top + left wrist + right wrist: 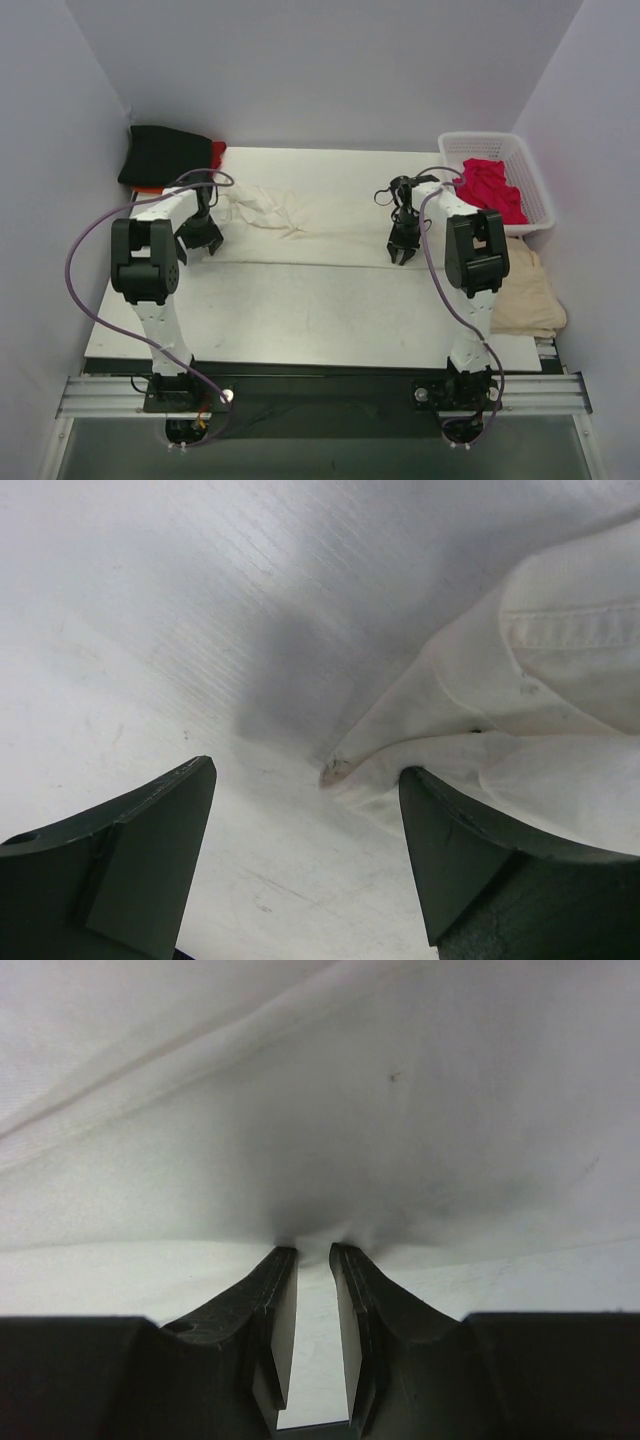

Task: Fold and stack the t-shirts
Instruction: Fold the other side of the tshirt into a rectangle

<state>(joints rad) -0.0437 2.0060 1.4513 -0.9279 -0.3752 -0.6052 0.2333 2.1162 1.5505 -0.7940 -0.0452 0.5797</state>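
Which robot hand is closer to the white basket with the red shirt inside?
Right. The right gripper hangs near the basket, over the cream-white t-shirt; the left gripper is across the table, by the black t-shirt.

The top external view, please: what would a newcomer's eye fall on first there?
Most striking is the white t-shirt spread rumpled across the far half of the table, with the open left gripper at its left end and the right gripper at its near edge. Next come the crimson t-shirt in the white lattice basket at the far right and the black t-shirt in the far left corner.
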